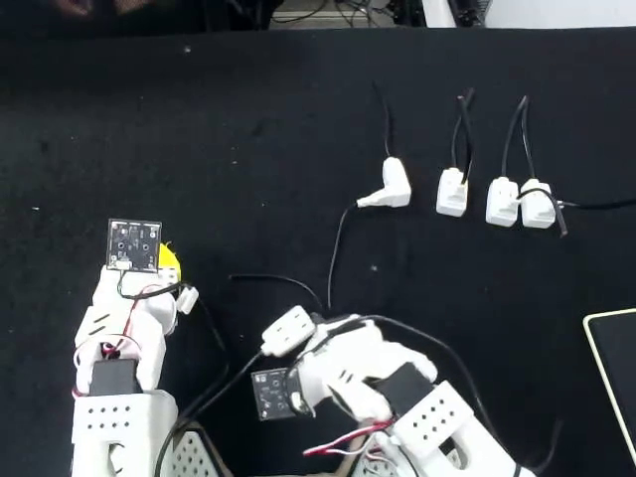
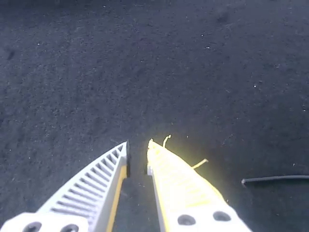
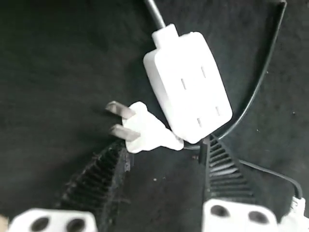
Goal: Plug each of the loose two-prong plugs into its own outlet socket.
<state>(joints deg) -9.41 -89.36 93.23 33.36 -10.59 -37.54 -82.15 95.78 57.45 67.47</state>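
Observation:
A white outlet block [image 3: 190, 94] with several slot pairs lies on the black table, also seen as the outlet block [image 1: 288, 330] in the high view. Beside it lies a loose white two-prong plug [image 3: 140, 131], prongs pointing away from the block. My right gripper [image 3: 164, 147] is open just behind the plug's tail, one finger on each side and neither touching it. Toward the back stand several more white plugs and sockets [image 1: 452, 192] on black cords. My left gripper [image 2: 138, 144] hangs slightly open over bare table with nothing in it, at the left gripper [image 1: 167, 260] in the high view.
Black cords [image 1: 338, 248] run across the table between the back row and the outlet block. A thin cord end [image 2: 275, 179] lies near the left gripper. A dark flat panel with a pale rim [image 1: 611, 368] sits at the right edge.

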